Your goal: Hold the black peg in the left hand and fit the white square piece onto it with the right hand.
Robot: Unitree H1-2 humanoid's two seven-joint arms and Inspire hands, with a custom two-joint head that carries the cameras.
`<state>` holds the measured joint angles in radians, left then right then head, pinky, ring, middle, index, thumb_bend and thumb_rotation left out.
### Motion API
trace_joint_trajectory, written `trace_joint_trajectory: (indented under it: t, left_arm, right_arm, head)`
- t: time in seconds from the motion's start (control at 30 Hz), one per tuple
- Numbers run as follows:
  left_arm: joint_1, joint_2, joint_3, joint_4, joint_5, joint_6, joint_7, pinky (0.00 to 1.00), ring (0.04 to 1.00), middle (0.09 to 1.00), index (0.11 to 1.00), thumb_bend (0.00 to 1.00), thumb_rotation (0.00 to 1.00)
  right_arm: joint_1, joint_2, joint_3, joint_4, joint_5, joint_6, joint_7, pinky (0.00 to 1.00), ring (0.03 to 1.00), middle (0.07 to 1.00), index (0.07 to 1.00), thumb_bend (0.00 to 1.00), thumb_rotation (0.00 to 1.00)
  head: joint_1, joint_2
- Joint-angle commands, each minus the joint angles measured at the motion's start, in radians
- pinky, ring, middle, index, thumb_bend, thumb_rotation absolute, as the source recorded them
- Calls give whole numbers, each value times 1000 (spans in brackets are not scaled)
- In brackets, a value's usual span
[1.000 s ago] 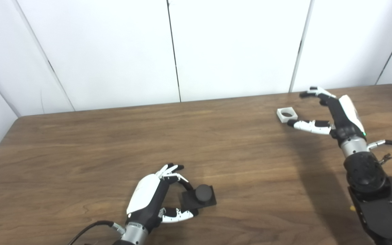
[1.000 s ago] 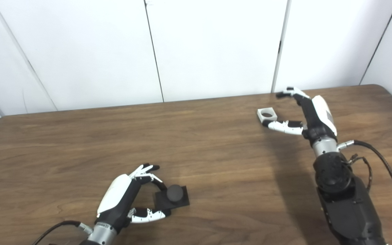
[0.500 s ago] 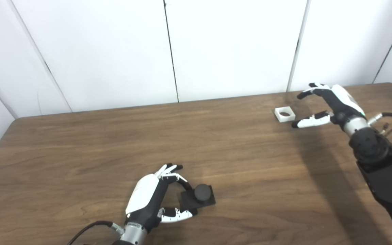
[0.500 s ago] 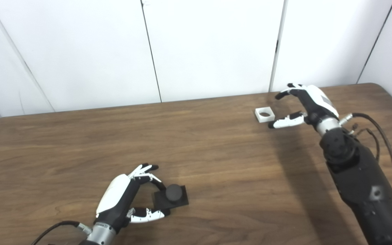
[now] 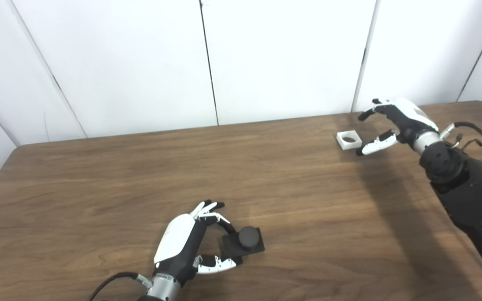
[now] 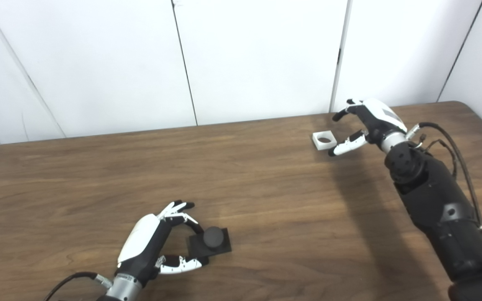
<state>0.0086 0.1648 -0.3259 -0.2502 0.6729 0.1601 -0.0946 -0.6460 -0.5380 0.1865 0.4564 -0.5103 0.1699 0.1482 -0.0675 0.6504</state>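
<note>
The black peg (image 5: 247, 239), a round stud on a square black base, rests on the brown table (image 5: 111, 179) near its front. My left hand (image 5: 186, 242) lies just left of it with fingers curled around the base's left side, seemingly touching it; the peg stays on the table. The white square piece (image 5: 349, 139), with a round hole, lies flat near the back right. My right hand (image 5: 391, 123) hovers open just right of it, thumb low beside the piece, fingers arched above and behind it, not closed on it.
White wall panels (image 5: 283, 58) rise directly behind the table's back edge. My right forearm (image 5: 467, 192) with its cables stretches over the table's right side. The table's right back corner (image 5: 481, 103) lies close to the right hand.
My right hand has swung down and back, with the forearm leaning further over the table, so the open fingers now reach toward the white piece. The left hand and the peg have not moved.
</note>
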Motion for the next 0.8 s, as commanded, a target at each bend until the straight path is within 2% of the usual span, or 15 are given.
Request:
trace_joint_trajectory:
  t: [0.0,0.2,0.47,0.77]
  left_arm:
    - [-18,1,-1,-1,17,-23,11,934,965,895,494,501,88]
    - [-16,-2,-3,-10,23,-16,5,935,966,896,494,500,88]
    - [-11,-7,3,-15,14,-14,3,926,968,897,494,501,87]
    - [-4,-8,-4,-28,19,-9,-10,933,969,898,494,501,86]
  right_arm:
    - [-91,-20,2,10,-12,-44,-18,888,1000,965,711,873,178]
    - [-139,-8,31,79,-28,-47,-23,884,996,963,711,874,188]
    - [-202,1,81,148,-49,-30,9,903,994,959,722,860,192]
    - [-245,23,88,205,-52,-8,11,891,986,954,740,850,187]
  head:
    - [-1,1]
    - [3,2]
    - [1,2]
    - [3,4]
